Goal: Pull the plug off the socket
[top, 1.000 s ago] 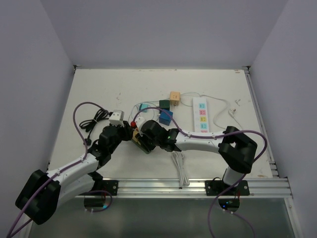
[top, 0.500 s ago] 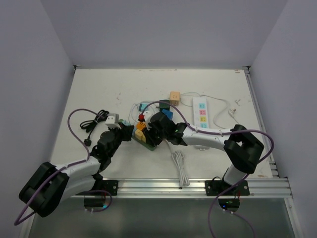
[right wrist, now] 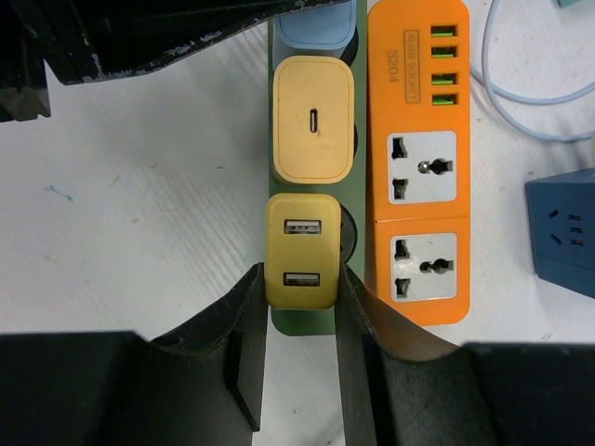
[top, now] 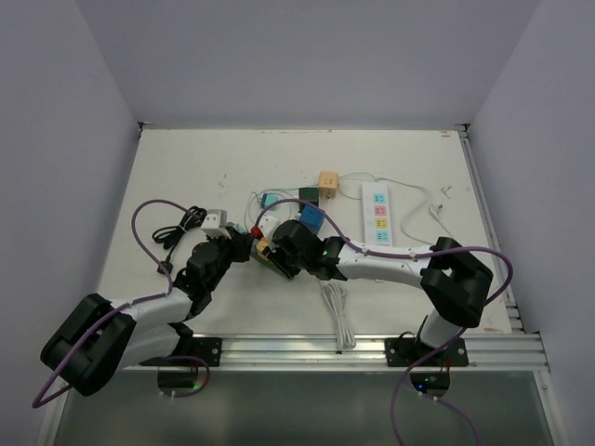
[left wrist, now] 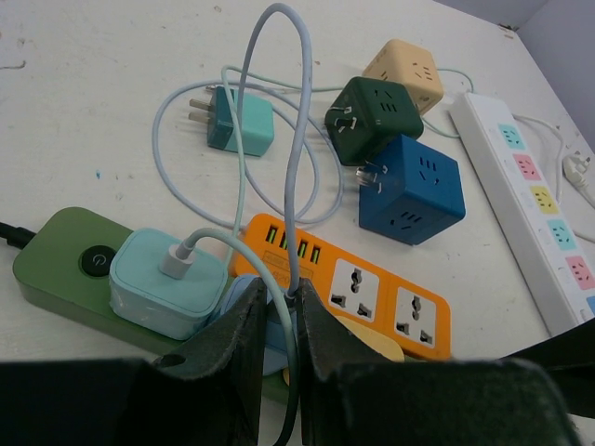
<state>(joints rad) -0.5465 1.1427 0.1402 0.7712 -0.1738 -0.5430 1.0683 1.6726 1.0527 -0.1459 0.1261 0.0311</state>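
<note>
The right pincer clamps the yellow two-port adapter, one finger pressed on each side. This adapter is seated at the end of the green socket strip. A cream adapter sits in the next position, followed by a pale blue plug.

The left pincer is drawn almost together. It pinches the pale blue plug where the plug's cable enters. A teal adapter with a white cable connector stands just beside it on the same strip.

An orange strip lies along the green strip, touching it. All four plugs remain seated in the green strip.

Change against half a second ago, top view:
- The right wrist has moved back toward the left and the near edge of the bench.
- It now stands close to its position of one second ago.
- The left elbow is raised again.

On the bench beyond lie a blue cube, a dark green cube, a beige cube and a loose teal plug. A white strip lies to the right.
</note>
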